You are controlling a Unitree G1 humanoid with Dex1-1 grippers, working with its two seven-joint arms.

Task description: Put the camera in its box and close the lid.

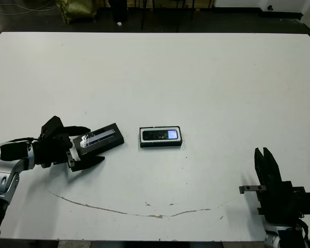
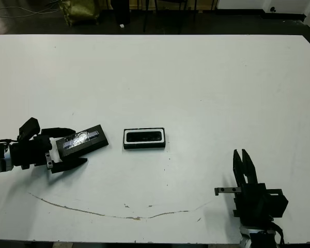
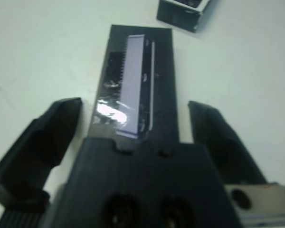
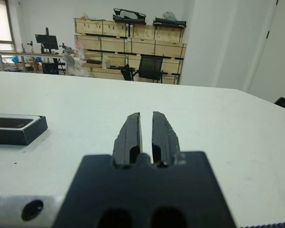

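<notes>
The box (image 1: 160,144), a black tray lined in white, lies at the table's middle. The camera (image 1: 158,135) rests inside it, its bright patch toward the right end. To the left of the box lies the lid (image 1: 98,139), flat on the table and angled, with its silvery stripe up. My left gripper (image 1: 93,144) is open around the lid's near end. In the left wrist view one finger (image 3: 42,137) stands on each side of the lid (image 3: 138,85), with gaps showing. My right gripper (image 1: 263,153) is shut and empty near the front right, well clear of the box.
A thin brownish scratch line (image 1: 124,211) runs along the table near its front edge. In the right wrist view the box (image 4: 16,129) sits off to one side, with shelves and chairs far beyond the table.
</notes>
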